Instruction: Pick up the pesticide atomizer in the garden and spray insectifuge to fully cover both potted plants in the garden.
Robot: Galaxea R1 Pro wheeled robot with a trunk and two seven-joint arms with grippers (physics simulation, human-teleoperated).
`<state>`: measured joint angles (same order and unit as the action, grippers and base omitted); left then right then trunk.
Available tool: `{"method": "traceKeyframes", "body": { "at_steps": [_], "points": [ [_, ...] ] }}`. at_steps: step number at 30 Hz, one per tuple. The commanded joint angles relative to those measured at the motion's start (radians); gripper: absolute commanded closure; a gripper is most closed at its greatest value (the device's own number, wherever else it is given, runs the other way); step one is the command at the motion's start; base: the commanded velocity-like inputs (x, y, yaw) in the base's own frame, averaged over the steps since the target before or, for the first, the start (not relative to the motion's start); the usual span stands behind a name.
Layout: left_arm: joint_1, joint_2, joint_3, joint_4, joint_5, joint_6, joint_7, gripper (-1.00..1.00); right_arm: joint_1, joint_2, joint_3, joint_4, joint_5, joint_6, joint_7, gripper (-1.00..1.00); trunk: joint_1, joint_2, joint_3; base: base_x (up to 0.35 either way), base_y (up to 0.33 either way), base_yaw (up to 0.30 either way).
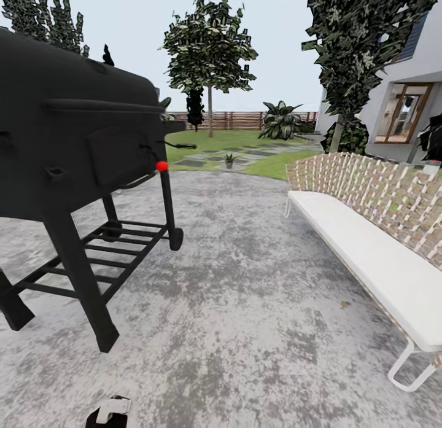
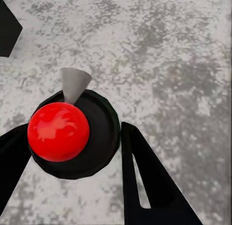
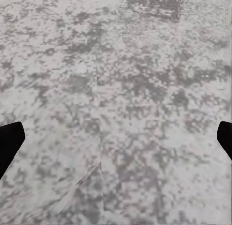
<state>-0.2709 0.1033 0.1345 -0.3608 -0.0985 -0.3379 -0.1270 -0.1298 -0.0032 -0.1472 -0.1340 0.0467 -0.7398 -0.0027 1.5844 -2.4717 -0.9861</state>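
Note:
The pesticide atomizer [image 2: 72,133] sits between my left gripper's [image 2: 72,130] black fingers [image 2: 145,181]; from above it shows a red knob, a dark round body and a grey cone nozzle. Its whitish spray head [image 1: 113,408] pokes in at the head view's bottom edge. My left gripper is shut on it. One small potted plant [image 1: 229,160] with pointed green leaves stands far ahead, where the stone patio [image 1: 245,305] meets the lawn of the garden [image 1: 276,164]. My right gripper [image 3: 116,138] hangs open over bare mottled stone, its fingertips wide apart.
A large black barbecue grill [image 1: 73,139] on legs stands close on the left. A white-cushioned bench [image 1: 368,244] with a woven back lines the right side. Open patio runs between them towards the lawn. Trees, a wooden fence [image 1: 239,120] and a house [image 1: 405,102] lie beyond.

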Motion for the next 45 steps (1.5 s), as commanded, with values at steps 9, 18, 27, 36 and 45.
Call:
{"method": "traceKeyframes", "body": {
  "at_steps": [9,18,27,36,45],
  "points": [
    [-0.001,-0.001,0.008,0.0,-0.01,-0.004,-0.005,1.0,-0.001,0.0,-0.005,0.001,0.005,-0.003,0.0,-1.0,0.0,0.0,-0.001,0.288,-0.149,0.0],
    [-0.001,-0.001,0.008,0.0,-0.009,-0.003,-0.005,1.0,0.0,0.0,-0.005,0.001,0.005,-0.003,0.0,-1.0,0.0,0.0,-0.001,0.288,-0.149,0.0],
    [0.0,-0.001,0.008,0.0,-0.009,-0.004,-0.005,1.0,-0.001,0.0,-0.005,0.001,0.005,-0.003,0.0,-1.0,0.0,0.0,-0.001,0.288,-0.149,0.0],
    [-0.001,-0.001,0.008,0.0,-0.009,-0.004,-0.005,1.0,-0.001,0.0,-0.005,0.001,0.005,-0.003,0.0,-1.0,0.0,0.0,-0.001,0.288,-0.149,0.0],
    [0.0,-0.001,0.008,0.0,-0.009,-0.004,-0.005,1.0,-0.001,0.0,-0.005,0.001,0.005,-0.003,0.0,-1.0,0.0,0.0,-0.001,0.288,-0.149,0.0]
  ]
}}
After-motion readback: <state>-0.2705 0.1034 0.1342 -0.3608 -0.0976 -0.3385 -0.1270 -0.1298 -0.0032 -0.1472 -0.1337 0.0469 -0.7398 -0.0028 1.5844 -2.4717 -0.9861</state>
